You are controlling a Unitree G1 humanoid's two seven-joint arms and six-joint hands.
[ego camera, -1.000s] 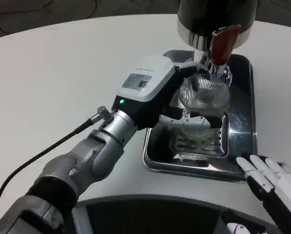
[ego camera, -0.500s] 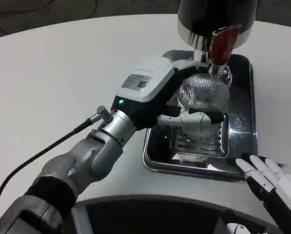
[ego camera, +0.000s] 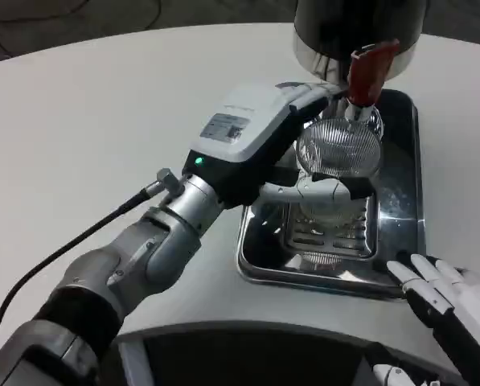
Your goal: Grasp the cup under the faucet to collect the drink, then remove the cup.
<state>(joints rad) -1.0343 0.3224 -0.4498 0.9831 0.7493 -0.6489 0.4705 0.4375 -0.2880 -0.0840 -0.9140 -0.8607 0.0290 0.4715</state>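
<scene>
A clear ribbed glass cup [ego camera: 338,153] stands on the steel drip tray [ego camera: 404,201], its mouth right beneath the faucet [ego camera: 354,114] with the red lever [ego camera: 368,71]. My left hand [ego camera: 281,137] is open at the cup's left, its fingers [ego camera: 326,186] not gripping it. The dispenser's dark body [ego camera: 356,28] stands at the back of the tray. My right hand [ego camera: 449,301] hovers above the table at the near right, fingers spread, holding nothing. I cannot tell whether liquid is in the cup.
A slotted grate [ego camera: 328,233] lies in the tray under the cup. A black cable [ego camera: 71,241] runs from my left wrist toward the lower left. White table [ego camera: 103,112] stretches wide to the left.
My left hand has risen a little and opened its fingers. The right hand has stayed in place.
</scene>
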